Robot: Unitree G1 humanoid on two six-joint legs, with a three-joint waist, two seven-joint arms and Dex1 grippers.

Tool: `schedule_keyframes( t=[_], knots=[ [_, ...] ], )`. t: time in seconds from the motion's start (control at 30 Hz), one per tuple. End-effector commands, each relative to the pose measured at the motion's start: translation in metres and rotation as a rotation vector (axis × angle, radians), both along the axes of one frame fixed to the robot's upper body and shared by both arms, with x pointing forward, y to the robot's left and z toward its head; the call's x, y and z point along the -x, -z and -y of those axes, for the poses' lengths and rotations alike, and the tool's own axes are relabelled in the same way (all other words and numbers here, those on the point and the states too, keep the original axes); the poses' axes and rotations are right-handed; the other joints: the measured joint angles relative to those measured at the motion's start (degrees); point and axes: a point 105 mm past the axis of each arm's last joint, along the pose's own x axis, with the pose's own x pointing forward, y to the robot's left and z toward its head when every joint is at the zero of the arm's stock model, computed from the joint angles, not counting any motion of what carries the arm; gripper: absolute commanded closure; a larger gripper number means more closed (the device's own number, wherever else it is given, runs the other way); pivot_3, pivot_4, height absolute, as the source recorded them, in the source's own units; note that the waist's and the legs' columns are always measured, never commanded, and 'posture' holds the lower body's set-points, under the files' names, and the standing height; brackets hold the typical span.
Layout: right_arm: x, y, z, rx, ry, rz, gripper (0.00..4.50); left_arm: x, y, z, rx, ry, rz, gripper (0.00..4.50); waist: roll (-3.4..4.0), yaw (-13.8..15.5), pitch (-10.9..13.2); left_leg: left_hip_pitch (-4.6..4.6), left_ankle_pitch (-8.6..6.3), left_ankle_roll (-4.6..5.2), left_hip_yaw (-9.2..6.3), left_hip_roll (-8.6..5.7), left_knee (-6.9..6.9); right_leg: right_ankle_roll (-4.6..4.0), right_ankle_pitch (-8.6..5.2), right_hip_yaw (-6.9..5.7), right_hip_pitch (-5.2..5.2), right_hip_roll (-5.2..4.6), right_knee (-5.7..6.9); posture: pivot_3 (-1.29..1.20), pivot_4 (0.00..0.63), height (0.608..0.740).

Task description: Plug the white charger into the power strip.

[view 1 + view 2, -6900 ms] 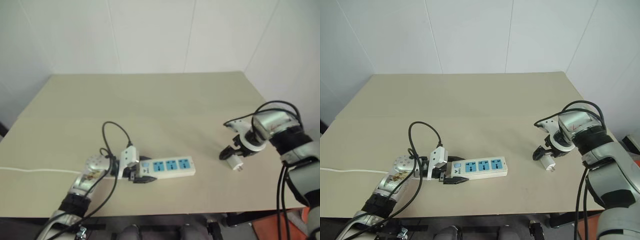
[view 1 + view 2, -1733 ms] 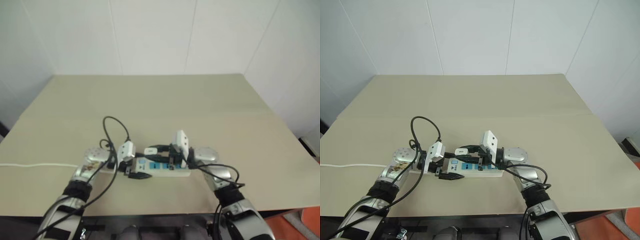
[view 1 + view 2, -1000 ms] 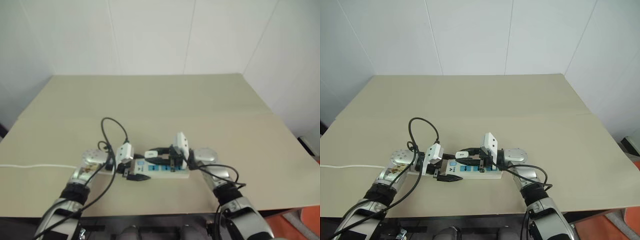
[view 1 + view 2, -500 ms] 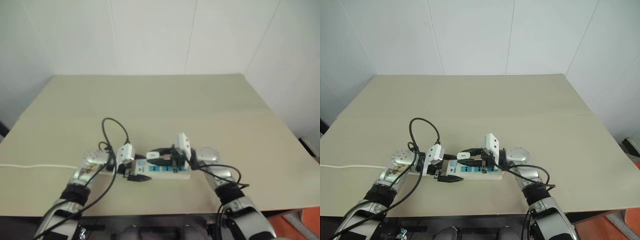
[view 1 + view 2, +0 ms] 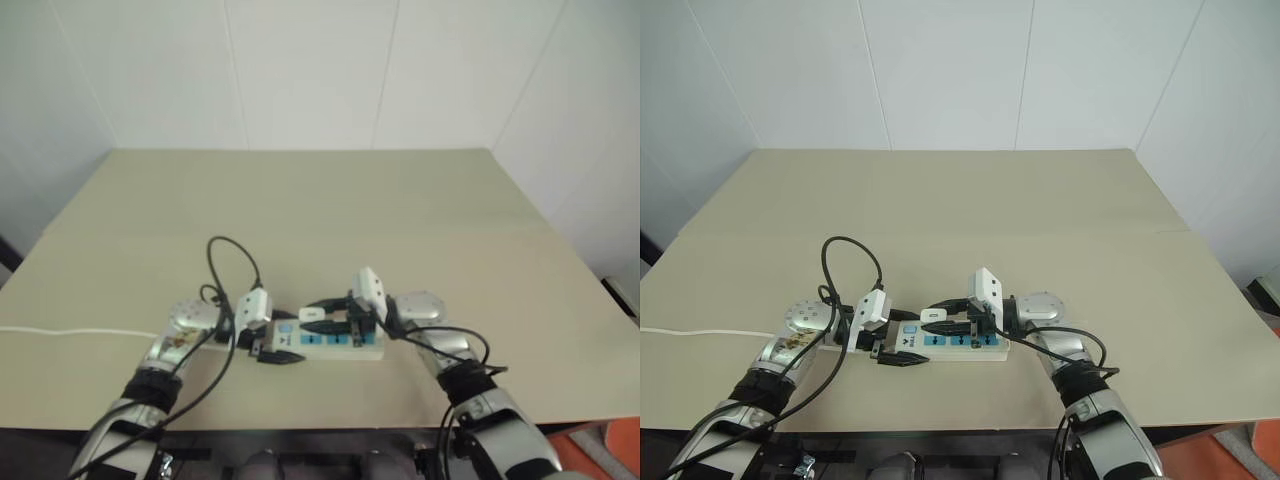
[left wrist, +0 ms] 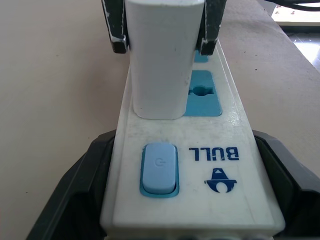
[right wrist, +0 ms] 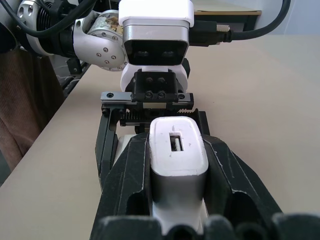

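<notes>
The task looks close to done. The power strip (image 5: 945,343) lies flat on the beige table (image 5: 1040,220), near its front edge, with its thin white cord (image 5: 700,333) trailing away toward the table's left side. The left gripper (image 5: 898,357) is clamped on the strip's switch end: in the left wrist view its black fingers (image 6: 75,200) press against both long sides of the white bar, beside the pale blue power button (image 6: 159,168) and the printed brand mark. The right gripper (image 5: 937,316) is closed on the white charger (image 7: 177,145), one black finger on either side of the body, and carries it from the strip's other end. In the left wrist view the charger (image 6: 164,55) stands upright on the strip (image 6: 200,165), its base against the socket nearest the switch, with no prongs showing beneath it, so it appears seated or nearly so; whether it is pushed fully home cannot be told from these views. The next blue socket (image 6: 204,93) along the row stays free. What seems left is a last press downward if any gap remains, then the release of the charger by the right gripper and of the strip by the left.
</notes>
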Motion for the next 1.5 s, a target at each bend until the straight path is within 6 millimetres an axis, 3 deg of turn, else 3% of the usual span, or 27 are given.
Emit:
schedule_keyframes(
  t=[0.03,0.27,0.8,0.83,0.9,1.1,1.4,1.5],
  knots=[
    [-0.011,0.025,0.028,0.126,0.107,-0.075,3.39,0.001,-0.004,-0.014,-0.016,-0.014,0.012,1.18,0.00,0.0,0.0,0.01,0.00,0.00,0.00,0.00,0.00,0.00,0.00,0.00,0.01,0.00,0.00,0.00,0.150,0.740],
    [-0.008,0.025,0.010,0.139,0.074,-0.091,3.39,0.000,-0.004,-0.011,-0.011,-0.014,0.016,1.18,0.00,-0.1,0.0,0.12,0.00,0.00,0.00,0.00,0.00,0.00,0.00,0.00,0.10,0.00,0.01,0.00,0.150,0.740],
    [-0.004,0.029,0.017,0.127,0.110,-0.117,3.39,0.000,-0.002,-0.010,-0.007,-0.016,0.015,1.18,0.00,-0.2,0.0,0.23,0.00,0.00,0.02,0.01,-0.03,-0.02,-0.02,0.01,0.18,0.00,0.01,0.00,0.150,0.740],
    [-0.003,0.028,0.018,0.124,0.101,-0.127,2.66,0.000,-0.002,-0.009,-0.007,-0.015,0.016,1.18,0.00,-0.2,0.0,0.23,0.00,0.00,0.02,0.01,-0.03,-0.02,-0.02,0.01,0.18,0.00,0.01,0.00,0.150,0.740],
    [-0.003,0.026,0.018,0.123,0.095,-0.131,2.14,0.000,-0.002,-0.009,-0.006,-0.014,0.016,1.18,-0.03,-0.2,0.0,0.21,0.00,0.00,0.02,0.01,-0.02,-0.02,-0.02,0.01,0.17,0.00,0.00,0.00,0.150,0.740],
    [-0.004,0.026,0.018,0.127,0.102,-0.111,0.04,0.000,-0.002,-0.009,-0.005,-0.015,0.015,1.18,-0.07,-0.2,-0.1,0.24,0.00,-0.01,0.01,0.02,-0.04,0.00,-0.04,0.01,0.18,0.01,0.00,0.00,0.150,0.740],
    [-0.003,0.010,0.023,0.102,0.089,-0.045,0.01,0.000,-0.001,-0.005,0.013,-0.023,0.017,1.18,-0.07,-0.2,-0.1,0.22,0.00,0.00,0.01,0.02,-0.04,0.04,-0.07,0.01,0.17,0.00,0.00,0.00,0.150,0.740],
    [-0.004,0.004,0.028,0.103,0.092,-0.025,0.00,0.000,-0.005,-0.005,0.026,-0.023,0.024,0.26,-0.07,-0.2,0.0,0.21,0.00,-0.01,0.02,0.02,-0.04,0.04,-0.07,0.01,0.17,0.00,-0.01,0.00,0.150,0.740]
  ],
)
